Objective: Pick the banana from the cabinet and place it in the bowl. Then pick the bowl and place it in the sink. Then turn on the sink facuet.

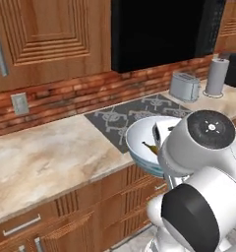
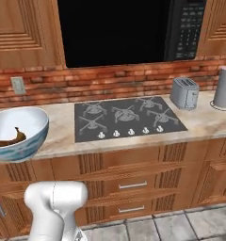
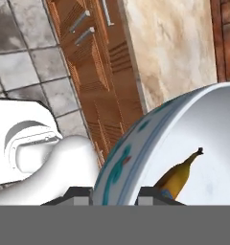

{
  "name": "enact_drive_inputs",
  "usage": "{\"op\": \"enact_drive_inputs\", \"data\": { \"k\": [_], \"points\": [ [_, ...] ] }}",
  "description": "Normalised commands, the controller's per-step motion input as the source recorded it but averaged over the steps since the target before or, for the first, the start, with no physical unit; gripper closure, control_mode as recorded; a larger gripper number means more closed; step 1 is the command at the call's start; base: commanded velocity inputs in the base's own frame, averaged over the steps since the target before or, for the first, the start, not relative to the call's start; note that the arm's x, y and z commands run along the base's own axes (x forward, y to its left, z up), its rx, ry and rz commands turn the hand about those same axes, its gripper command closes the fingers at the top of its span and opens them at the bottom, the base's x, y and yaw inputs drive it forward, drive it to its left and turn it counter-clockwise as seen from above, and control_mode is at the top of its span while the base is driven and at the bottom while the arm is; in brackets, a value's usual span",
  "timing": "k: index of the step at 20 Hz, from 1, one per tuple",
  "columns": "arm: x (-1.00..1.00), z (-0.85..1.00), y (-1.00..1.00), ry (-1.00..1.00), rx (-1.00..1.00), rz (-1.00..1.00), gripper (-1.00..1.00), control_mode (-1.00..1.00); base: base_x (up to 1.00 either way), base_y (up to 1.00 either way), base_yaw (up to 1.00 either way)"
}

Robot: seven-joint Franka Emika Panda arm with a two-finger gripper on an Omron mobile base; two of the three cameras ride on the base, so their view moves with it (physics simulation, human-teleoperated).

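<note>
The bowl point(image 1: 139, 140) point(image 2: 17, 129) point(image 3: 184, 139), white inside with a blue pattern outside, hangs tilted just off the counter's front edge, left of the stovetop. The banana point(image 1: 150, 147) point(image 2: 9, 140) point(image 3: 177, 177), yellow mottled with brown, lies inside it. In the hand view my gripper point(image 3: 116, 195) is shut on the bowl's near wall, one fingertip outside and one inside. In the left base view my white arm covers the bowl's right side and the gripper. The sink and the sink facuet are out of view.
A dark stovetop point(image 2: 126, 117) point(image 1: 139, 115) sits in the marble counter point(image 1: 46, 157). To its right stand a steel toaster point(image 2: 184, 92) and a grey cylinder point(image 2: 224, 88). A black microwave point(image 2: 129, 28) hangs above. Wooden drawers point(image 3: 95, 72) and tiled floor lie below.
</note>
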Motion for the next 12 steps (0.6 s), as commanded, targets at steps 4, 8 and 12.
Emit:
{"op": "enact_drive_inputs", "data": {
  "k": [4,8,12],
  "points": [
    [0.00,0.00,0.00,0.00,0.00,0.00,1.00,1.00,-0.16,-0.47,-0.72],
    [0.00,0.00,0.00,0.00,0.00,0.00,1.00,1.00,-0.05,-0.54,-0.72],
    [0.00,0.00,0.00,0.00,0.00,0.00,1.00,1.00,0.00,-0.60,-0.72]
  ]
}}
